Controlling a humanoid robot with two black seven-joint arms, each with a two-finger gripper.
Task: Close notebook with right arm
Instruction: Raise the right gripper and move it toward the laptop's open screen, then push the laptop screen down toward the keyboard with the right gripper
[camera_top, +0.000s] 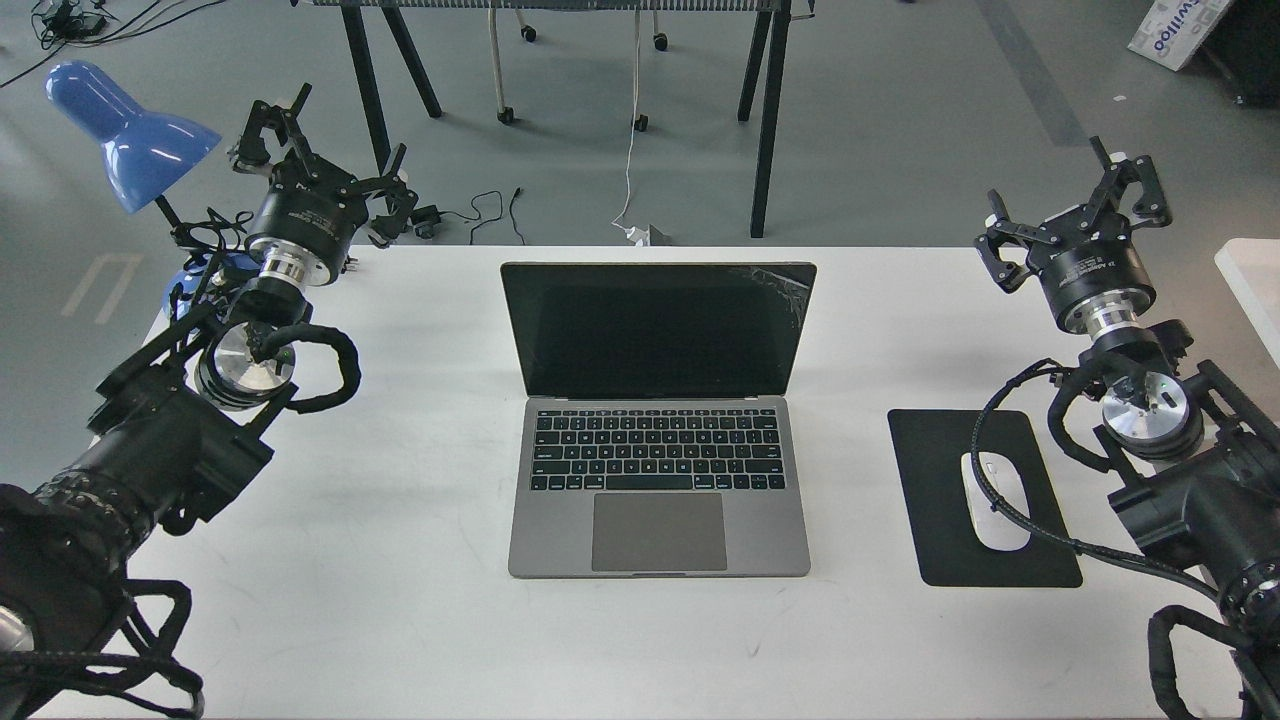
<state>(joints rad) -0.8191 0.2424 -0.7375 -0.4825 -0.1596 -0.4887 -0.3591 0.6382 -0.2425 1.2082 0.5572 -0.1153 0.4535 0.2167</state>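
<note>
The notebook (658, 430) stands open in the middle of the white table (400, 560), a space-grey laptop with a black keyboard and a dark screen cracked at its upper right corner. My right gripper (1075, 195) hovers open at the table's far right edge, well to the right of the screen, with nothing between its fingers. At the far left my left gripper (325, 150) is also open and empty, beside the blue lamp (125, 135).
A black mouse pad (935, 470) with a white mouse (1000, 500) lies right of the notebook, under my right arm's cable. Black table legs and cables on the floor lie beyond the far edge. Another white surface (1250, 280) shows at the right.
</note>
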